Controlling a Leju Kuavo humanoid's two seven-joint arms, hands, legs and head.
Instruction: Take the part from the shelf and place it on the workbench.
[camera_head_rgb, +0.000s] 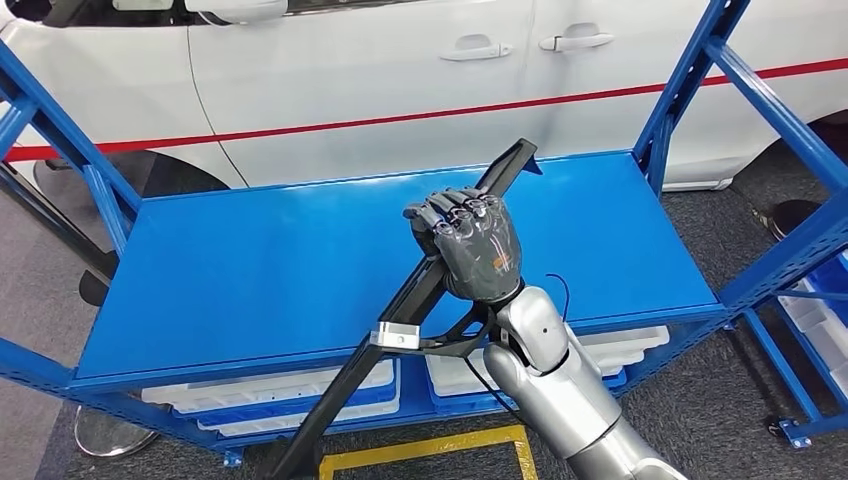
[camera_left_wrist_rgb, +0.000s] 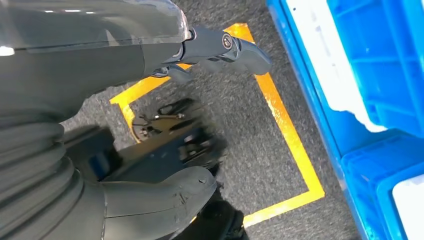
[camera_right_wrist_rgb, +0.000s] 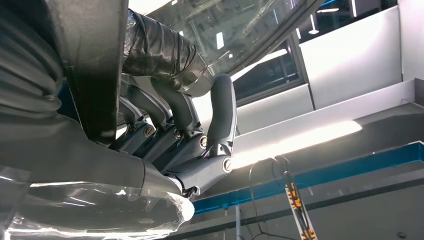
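The shelf (camera_head_rgb: 250, 270) is smooth blue painted metal. The part (camera_head_rgb: 420, 290) looks matt black, and the right hand (camera_head_rgb: 470, 245) is dark grey plastic. The floor (camera_left_wrist_rgb: 245, 130) is rough grey carpet.

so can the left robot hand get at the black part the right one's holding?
Probably not as things stand: the left robot hand hangs low over the floor, while the right robot hand grips the black part above the shelf.

White car (camera_head_rgb: 400, 60) with a red stripe (camera_head_rgb: 330, 125) sitting across the top of the frame, white and blue bins (camera_head_rgb: 290, 395) lying along the bottom, yellow floor marking (camera_head_rgb: 430, 450) showing at bottom centre.
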